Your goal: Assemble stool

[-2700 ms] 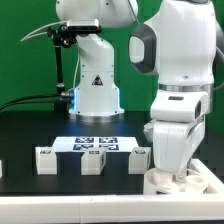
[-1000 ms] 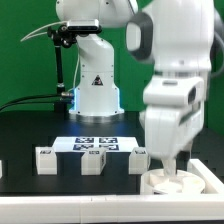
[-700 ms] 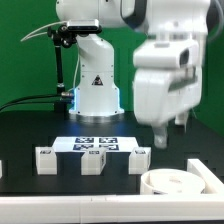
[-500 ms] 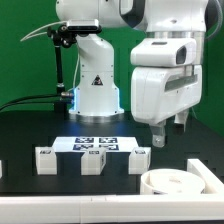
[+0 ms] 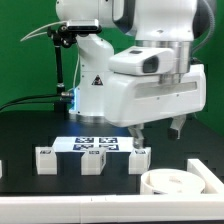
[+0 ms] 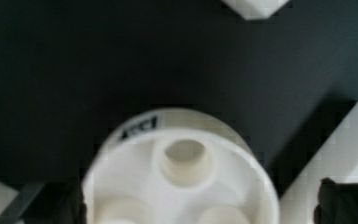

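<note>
The round white seat disc (image 5: 175, 183) lies flat on the black table at the exterior view's lower right, with sockets in its upper face. Three small white legs (image 5: 45, 160) (image 5: 92, 162) (image 5: 140, 158) stand in a row to its left, each with a tag. My gripper (image 5: 159, 128) hangs open and empty above the disc, well clear of it. In the wrist view the seat disc (image 6: 176, 170) fills the lower middle, and the dark fingertips (image 6: 345, 200) stand wide apart on either side of it.
The marker board (image 5: 95, 145) lies flat behind the legs. A white border rail (image 5: 205, 166) runs beside the disc, and another lies along the table's front edge (image 5: 80, 208). A white part (image 6: 256, 8) shows at the wrist view's edge.
My gripper let go of the seat disc and rose clear of it. The hand has turned to a new angle, and the disc stays on the table.
</note>
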